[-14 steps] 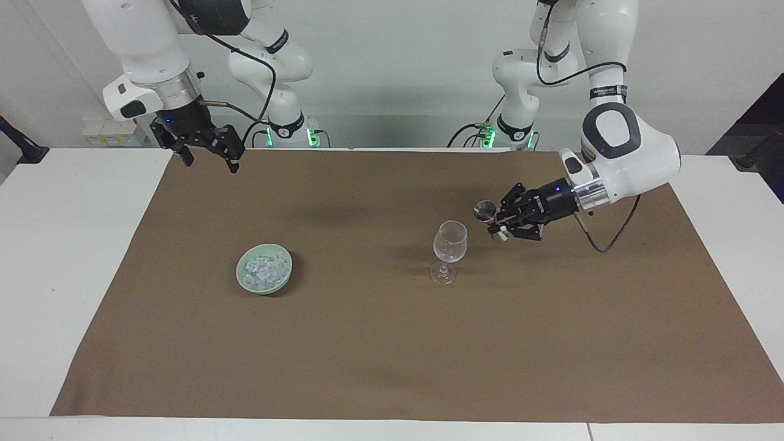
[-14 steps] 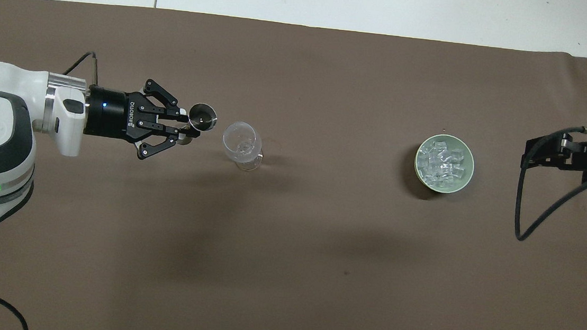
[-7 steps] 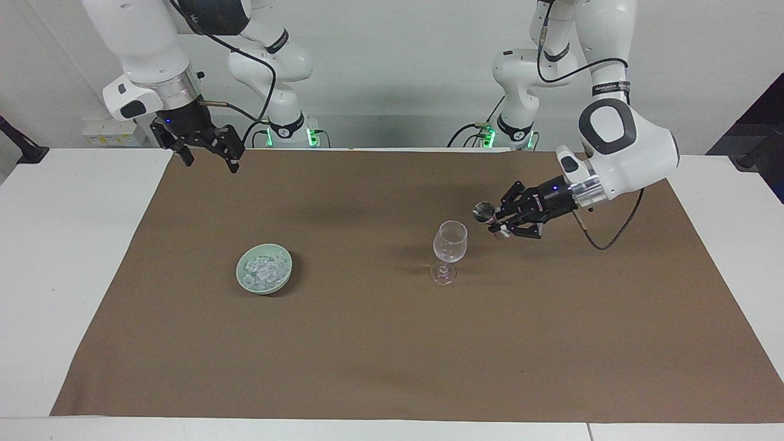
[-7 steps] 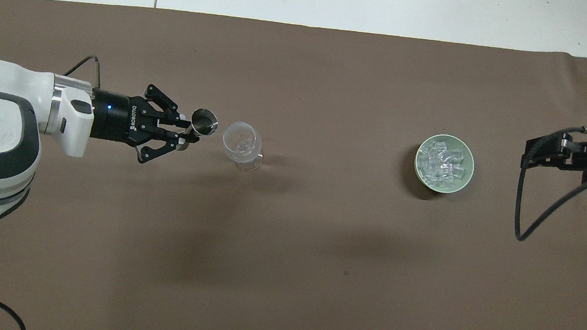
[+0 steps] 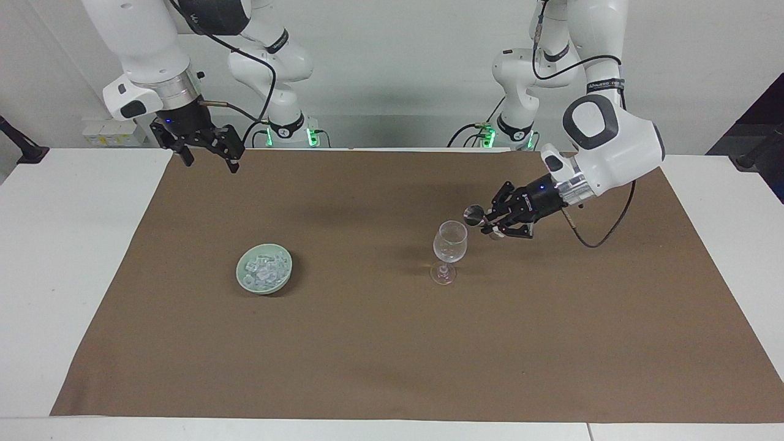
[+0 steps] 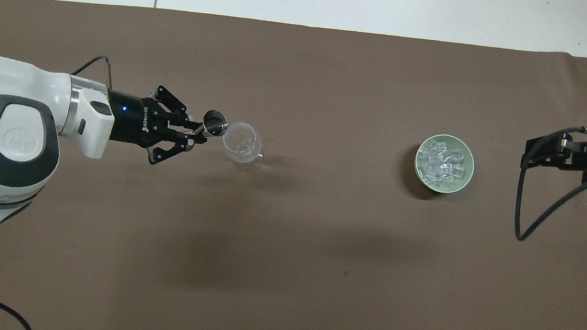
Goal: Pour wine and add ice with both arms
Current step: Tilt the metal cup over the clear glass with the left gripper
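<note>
1. Currently we are holding a small metal measuring cup [image 5: 473, 213] in the left gripper [image 5: 492, 223], fingers closed on it, and it is sitting right beside the rim of the wine glass [image 5: 450, 242], slightly above it. The cup appears tilted toward the glass, mouth still upward.
2. We are judging this as the wine-pouring step, at the point just ahead of the pour. No liquid is showing as a stream, and we cannot tell what is in the glass.
3. Next, we are reckoning the wrist needs to roll so the cup's lip is passing over the glass mouth without knocking the rim; the glass is standing on a narrow foot and looks easy to topple.
4. Meanwhile the right gripper [image 5: 205, 149] is waiting with fingers spread wide and empty, over the edge of the brown cloth [image 5: 392, 343] at the right arm's end of the counter [image 5: 67, 257].
5. The ice [image 5: 264, 269] is lying heaped in a pale green bowl [image 5: 244, 280] on the cloth, well apart from the glass, toward the right arm's end.
6. From the facing view we are reading height: the cup is clear of the rim. From the overhead view the cup [image 6: 216, 122] is appearing to touch the glass [image 6: 242, 144], yet it is showing the cup's open mouth and the separate cubes [image 6: 443, 164] more plainly.
</note>
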Controlling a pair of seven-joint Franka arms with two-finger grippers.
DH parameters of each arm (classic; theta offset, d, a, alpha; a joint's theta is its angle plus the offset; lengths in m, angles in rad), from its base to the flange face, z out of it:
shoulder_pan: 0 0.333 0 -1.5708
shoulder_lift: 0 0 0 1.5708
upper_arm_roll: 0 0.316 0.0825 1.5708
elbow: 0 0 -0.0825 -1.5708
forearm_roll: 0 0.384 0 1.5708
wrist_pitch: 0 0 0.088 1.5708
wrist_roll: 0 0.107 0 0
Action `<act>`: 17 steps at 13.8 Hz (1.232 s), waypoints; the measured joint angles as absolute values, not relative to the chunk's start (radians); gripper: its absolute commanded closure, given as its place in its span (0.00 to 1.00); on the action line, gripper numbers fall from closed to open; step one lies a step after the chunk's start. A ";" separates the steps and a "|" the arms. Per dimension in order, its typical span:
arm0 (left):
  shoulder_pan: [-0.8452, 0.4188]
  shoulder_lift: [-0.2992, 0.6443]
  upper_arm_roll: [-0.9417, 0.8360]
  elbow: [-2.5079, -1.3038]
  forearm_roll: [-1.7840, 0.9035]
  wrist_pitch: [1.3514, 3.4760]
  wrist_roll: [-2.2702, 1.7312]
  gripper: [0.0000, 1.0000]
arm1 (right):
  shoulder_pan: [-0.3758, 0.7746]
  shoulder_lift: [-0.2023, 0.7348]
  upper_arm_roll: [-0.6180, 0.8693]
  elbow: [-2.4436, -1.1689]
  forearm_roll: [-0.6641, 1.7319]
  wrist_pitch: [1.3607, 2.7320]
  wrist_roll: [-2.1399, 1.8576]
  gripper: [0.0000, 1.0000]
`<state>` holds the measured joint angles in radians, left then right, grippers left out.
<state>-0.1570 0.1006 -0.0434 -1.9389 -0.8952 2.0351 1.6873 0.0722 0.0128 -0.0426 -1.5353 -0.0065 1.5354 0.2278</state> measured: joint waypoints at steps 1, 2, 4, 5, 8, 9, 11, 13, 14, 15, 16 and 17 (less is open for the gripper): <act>-0.157 0.100 -0.043 -1.934 -0.872 2.035 1.671 1.00 | 0.072 0.013 -0.043 -1.535 -0.007 1.535 0.228 0.00; -0.158 0.100 -0.043 -1.924 -0.841 2.035 1.646 1.00 | 0.072 0.013 -0.043 -1.535 -0.007 1.535 0.228 0.00; -0.171 0.097 -0.044 -1.903 -0.807 2.035 1.600 1.00 | 0.072 0.013 -0.043 -1.535 -0.007 1.535 0.228 0.00; -0.179 0.096 -0.044 -1.896 -0.802 2.035 1.582 1.00 | 0.072 0.013 -0.043 -1.535 -0.007 1.535 0.228 0.00; -0.197 0.095 -0.045 -1.884 -0.740 2.035 1.544 1.00 | 0.072 0.013 -0.043 -1.535 -0.007 1.535 0.228 0.00; -0.205 0.095 -0.044 -1.880 -0.708 2.035 1.512 1.00 | 0.072 0.013 -0.043 -1.535 -0.007 1.535 0.228 0.00; -0.223 0.095 -0.045 -1.863 -0.640 2.035 1.460 1.00 | 0.072 0.013 -0.043 -1.535 -0.007 1.535 0.228 0.00; -0.236 0.095 -0.046 -1.845 -0.593 2.035 1.394 1.00 | 0.072 0.013 -0.043 -1.535 -0.007 1.535 0.228 0.00; -0.244 0.095 -0.046 -1.842 -0.575 2.035 1.372 1.00 | 0.072 0.013 -0.043 -1.535 -0.007 1.535 0.228 0.00; -0.250 0.095 -0.046 -1.842 -0.558 2.035 1.354 1.00 | 0.072 0.013 -0.043 -1.535 -0.007 1.535 0.228 0.00; -0.258 0.095 -0.046 -1.842 -0.538 2.035 1.334 1.00 | 0.072 0.013 -0.043 -1.535 -0.007 1.535 0.228 0.00; -0.264 0.095 -0.047 -1.841 -0.516 2.035 1.318 1.00 | 0.072 0.013 -0.043 -1.535 -0.007 1.535 0.228 0.00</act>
<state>-0.2642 0.0951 -0.0467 -1.8413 -0.5163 2.0351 1.3176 0.0722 0.0128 -0.0426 -1.5353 -0.0065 1.5354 0.2278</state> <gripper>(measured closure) 0.789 0.000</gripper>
